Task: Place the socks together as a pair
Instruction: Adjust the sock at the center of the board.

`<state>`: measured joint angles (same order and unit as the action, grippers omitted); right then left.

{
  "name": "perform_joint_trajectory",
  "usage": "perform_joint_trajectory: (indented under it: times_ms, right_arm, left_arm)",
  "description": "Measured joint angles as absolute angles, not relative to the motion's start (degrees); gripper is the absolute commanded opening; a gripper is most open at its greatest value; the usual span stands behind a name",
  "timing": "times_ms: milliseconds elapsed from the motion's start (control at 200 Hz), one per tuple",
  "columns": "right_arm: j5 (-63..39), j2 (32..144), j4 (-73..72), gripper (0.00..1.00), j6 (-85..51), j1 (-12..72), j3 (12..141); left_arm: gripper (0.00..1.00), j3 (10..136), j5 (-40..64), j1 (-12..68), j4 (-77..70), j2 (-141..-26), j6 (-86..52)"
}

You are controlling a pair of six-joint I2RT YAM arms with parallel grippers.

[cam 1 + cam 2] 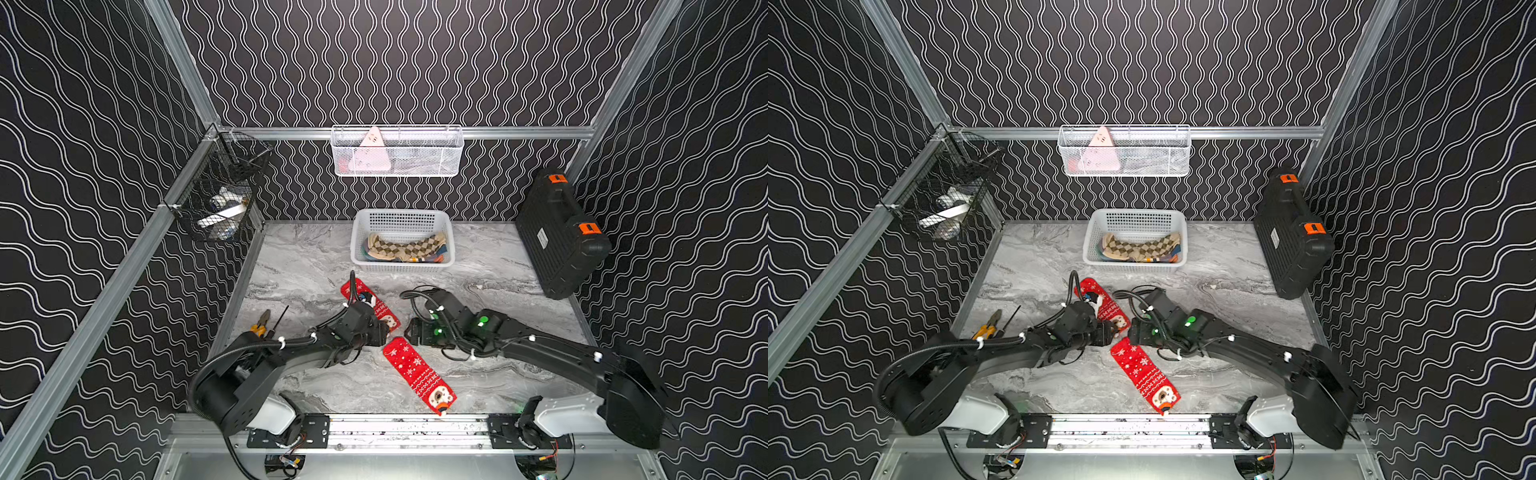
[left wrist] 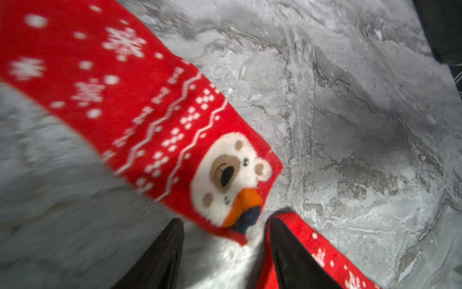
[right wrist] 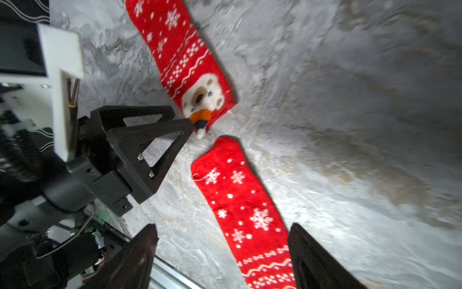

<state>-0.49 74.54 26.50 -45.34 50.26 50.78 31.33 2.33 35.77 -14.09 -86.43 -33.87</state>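
Two red Christmas socks with snowflakes and a bear face lie on the marble table. The far sock (image 1: 384,311) (image 3: 180,50) is partly under my left wrist. The near sock (image 1: 419,374) (image 3: 240,200) runs toward the front rail. My left gripper (image 2: 225,225) (image 1: 385,332) is open, and the far sock's dark-nosed bear end (image 2: 232,175) lies just ahead of its fingertips. One of its fingers (image 2: 287,250) is beside the near sock's cuff (image 2: 330,252). My right gripper (image 3: 222,231) (image 1: 409,332) is open above the near sock, holding nothing.
A white basket (image 1: 361,249) at the back holds a tan argyle sock (image 1: 405,247) and other socks. Pliers (image 1: 261,323) and a screwdriver (image 1: 279,318) lie at the left. A black case (image 1: 561,237) leans at the right wall. Wire baskets (image 1: 397,166) (image 1: 216,216) hang on the walls.
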Motion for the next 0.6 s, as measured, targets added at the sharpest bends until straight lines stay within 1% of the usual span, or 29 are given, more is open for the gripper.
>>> perform_joint_trajectory:
  times_ms: [145, 265, 495, 600]
  right_arm:
    - [0.3, 66.4, 31.3, 0.85, -43.5, 46.4, 47.8]
    - [0.6, 62.4, 34.5, 0.86, -42.4, 44.1, 46.5]
    - [0.3, 60.5, 36.8, 0.86, -40.6, 40.8, 44.8]
    - [-0.3, 61.0, 36.8, 0.86, -39.6, 39.4, 44.1]
  left_arm:
    - [0.61, 35.3, 4.4, 38.0, -17.6, -92.7, -33.3]
    - [0.62, 39.8, 4.9, 39.5, -18.6, -97.1, -33.3]
    - [0.62, 52.7, 6.2, 44.1, -18.5, -105.2, -32.2]
    - [0.63, 56.2, 6.2, 46.2, -18.5, -107.0, -31.6]
